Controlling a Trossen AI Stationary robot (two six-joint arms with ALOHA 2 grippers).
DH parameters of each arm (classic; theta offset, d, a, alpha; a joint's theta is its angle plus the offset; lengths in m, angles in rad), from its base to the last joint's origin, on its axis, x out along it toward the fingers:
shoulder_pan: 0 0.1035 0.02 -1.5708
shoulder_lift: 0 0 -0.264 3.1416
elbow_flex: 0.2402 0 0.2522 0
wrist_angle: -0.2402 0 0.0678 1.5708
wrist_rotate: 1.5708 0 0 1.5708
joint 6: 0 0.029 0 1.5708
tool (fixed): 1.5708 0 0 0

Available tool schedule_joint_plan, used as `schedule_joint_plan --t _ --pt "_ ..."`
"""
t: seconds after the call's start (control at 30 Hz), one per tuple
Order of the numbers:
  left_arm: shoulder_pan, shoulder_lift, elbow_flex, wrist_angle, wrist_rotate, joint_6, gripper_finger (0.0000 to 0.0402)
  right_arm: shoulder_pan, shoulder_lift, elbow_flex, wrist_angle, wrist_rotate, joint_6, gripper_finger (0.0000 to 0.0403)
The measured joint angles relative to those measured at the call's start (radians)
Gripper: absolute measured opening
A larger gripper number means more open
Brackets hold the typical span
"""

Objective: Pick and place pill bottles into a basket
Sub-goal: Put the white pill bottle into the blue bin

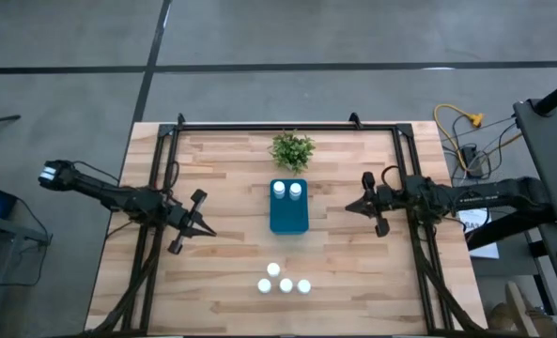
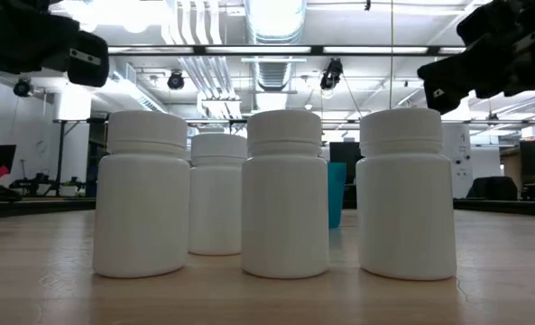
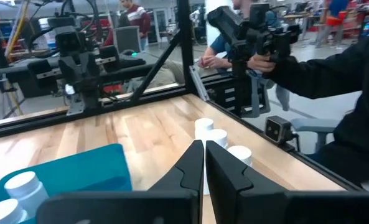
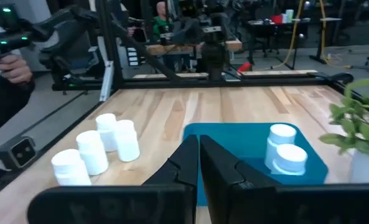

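Note:
The teal basket (image 1: pixel 288 218) stands at the table's middle with two white pill bottles (image 1: pixel 287 190) upright in its far end. Several more pill bottles (image 1: pixel 284 280) stand upright in a cluster near the table's front edge, filling the low view (image 2: pixel 285 194). My left gripper (image 1: pixel 209 233) hovers shut to the left of the basket, pointing past its near end, with nothing in it (image 3: pixel 205 152). My right gripper (image 1: pixel 348 207) hovers shut to the right of the basket, also holding nothing (image 4: pixel 198 149). Both are clear of the bottles and the basket.
A small green plant (image 1: pixel 292 149) stands just beyond the basket's far end. A black frame (image 1: pixel 259 126) runs round the table's edges. A person (image 3: pixel 333 74) sits beyond the table's near edge with a hand-held controller. Bare wood lies between the basket and the bottle cluster.

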Motion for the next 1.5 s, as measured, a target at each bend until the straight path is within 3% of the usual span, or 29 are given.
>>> schedule_joint_plan --t 0.43,0.6,0.8,1.2,1.33,1.5 --pt "0.000 0.086 0.031 0.018 -0.027 0.001 0.0000 -0.139 -0.004 -0.039 0.074 -0.014 -0.072 0.0009" --pt "0.000 0.071 0.031 0.015 -0.026 0.001 0.0000 -0.205 -0.045 -0.039 0.083 -0.016 -0.063 0.0009" --pt "0.000 0.065 0.028 0.011 -0.026 0.002 0.0000 -0.254 -0.112 -0.040 0.081 -0.138 -0.060 0.0008" --pt "0.000 0.067 0.028 0.010 -0.026 -0.001 0.0000 -0.275 -0.260 -0.049 -0.015 -0.171 -0.072 0.0008" --pt "0.000 0.089 0.100 -0.107 -0.027 -0.042 0.0000 -0.275 -0.313 -0.049 -0.070 -0.172 -0.070 0.0008" --pt "0.000 0.167 0.319 -0.381 -0.037 -0.049 0.0000 -0.275 -0.348 -0.049 -0.151 -0.176 -0.062 0.0008"
